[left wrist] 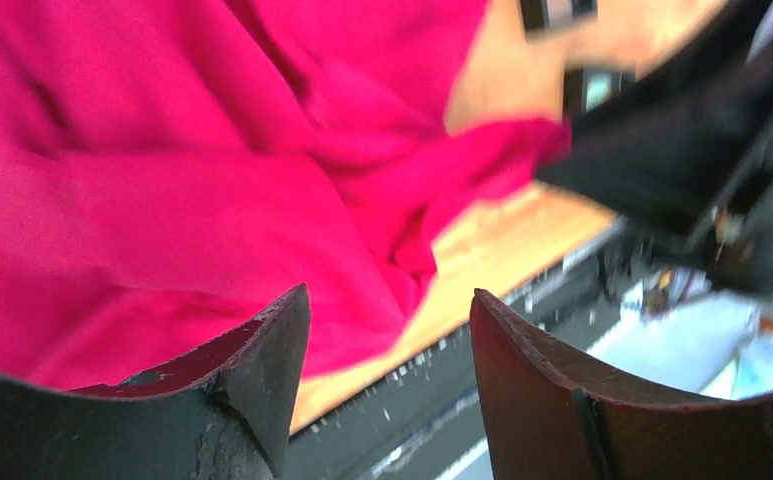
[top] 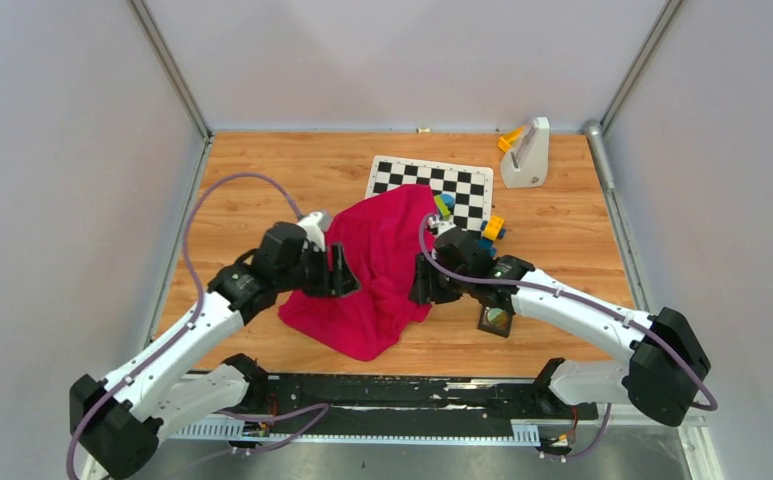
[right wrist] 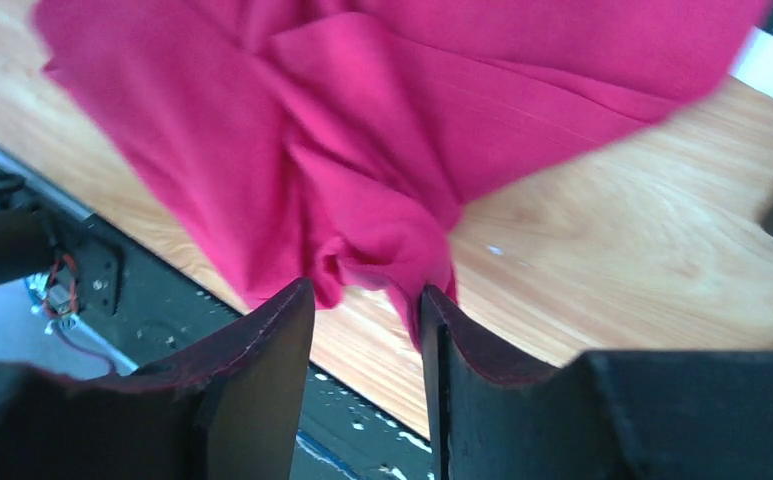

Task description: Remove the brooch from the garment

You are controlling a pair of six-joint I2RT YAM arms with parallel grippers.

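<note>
Wooden tabletop [top: 262,170]: left fingers [left wrist: 252,390] spread, empty; right fingers [right wrist: 262,370] spread around a loose garment [top: 377,270] fold. No brooch shows on the cloth. The disc [top: 497,320] at its 4 o'clock may be it. Still searching, I judge; next, open the folds.

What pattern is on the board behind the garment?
The board is black-and-white chequered; top external view shows it best.

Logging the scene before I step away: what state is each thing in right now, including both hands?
garment: crumpled in a heap on the table, one edge over the chequered board.
brooch: apparently the pale disc in the black frame, off the cloth.
left hand: open, empty.
right hand: open, a cloth fold just ahead of it.
</note>
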